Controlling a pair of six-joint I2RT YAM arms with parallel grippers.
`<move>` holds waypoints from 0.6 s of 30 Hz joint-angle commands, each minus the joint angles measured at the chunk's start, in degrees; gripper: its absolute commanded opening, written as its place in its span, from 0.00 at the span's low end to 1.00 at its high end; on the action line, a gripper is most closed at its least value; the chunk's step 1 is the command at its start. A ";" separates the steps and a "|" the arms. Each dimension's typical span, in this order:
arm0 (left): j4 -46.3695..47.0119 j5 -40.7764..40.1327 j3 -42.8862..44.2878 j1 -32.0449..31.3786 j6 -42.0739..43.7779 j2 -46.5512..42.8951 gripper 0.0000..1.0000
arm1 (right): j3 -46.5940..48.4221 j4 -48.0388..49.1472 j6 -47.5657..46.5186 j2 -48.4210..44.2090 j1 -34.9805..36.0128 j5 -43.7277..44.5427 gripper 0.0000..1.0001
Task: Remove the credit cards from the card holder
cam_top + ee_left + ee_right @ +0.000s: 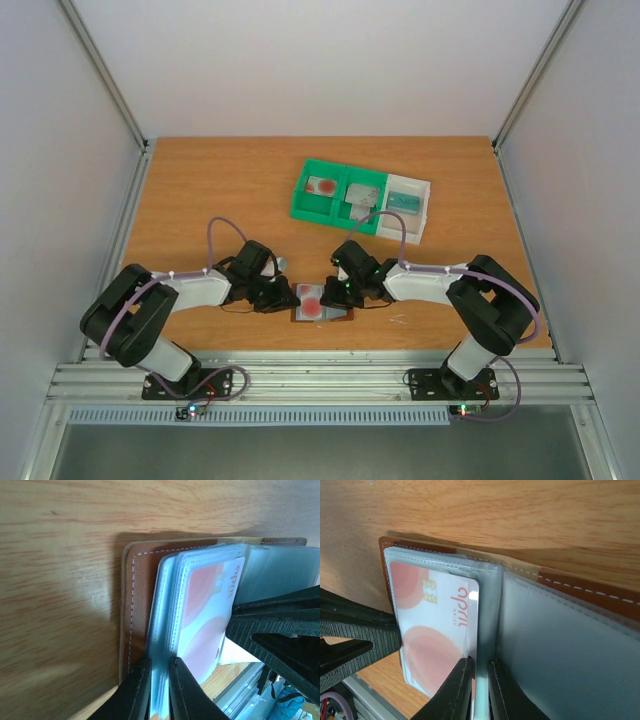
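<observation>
1. A wooden counter point(200, 200) fills the floor of a booth with plain white walls point(300, 60). A ribbed metal rail point(320, 378) runs along its near edge, where both arms are bolted.
2. The card holder point(322, 312) lies open and flat by the near edge, about midway between the near corners and between the two wrists.
3. Its cover is brown leather-like material with pale stitching along the border. Inside are clear, blue-grey plastic sleeves stacked like pages.
4. A white credit card point(435, 625) with soft red circles, a gold chip and red lettering sits in the top sleeve on the holder's left half.
5. The left gripper point(159, 662) has its fingers slightly open around the outer edge of the sleeve stack, with several leaves between them.
6. The right gripper point(479, 662) has its fingers slightly open near the holder's fold, on the edge of the sleeve that carries the card. I cannot tell whether the card itself is between the fingers.
7. Each gripper's black finger shows in the other's wrist view, close in over the holder.
8. A green-and-white compartment tray point(300, 205) stands well apart, toward the far right corner. It holds a red-marked card point(322, 186), a grey one point(362, 192) and a teal one point(403, 201), each in its own bay.
</observation>
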 commanded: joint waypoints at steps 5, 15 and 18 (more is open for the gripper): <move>0.61 -2.37 -0.34 0.01 0.94 2.41 0.12 | 0.10 2.89 0.57 1.57 -0.62 -2.41 0.14; -1.44 -4.14 -0.64 0.01 1.65 2.23 0.15 | -1.06 3.00 0.59 1.96 -1.47 -1.71 0.05; -2.68 -4.50 -0.52 -0.05 2.35 2.20 0.18 | -1.47 1.94 0.06 0.63 -1.86 -0.97 0.04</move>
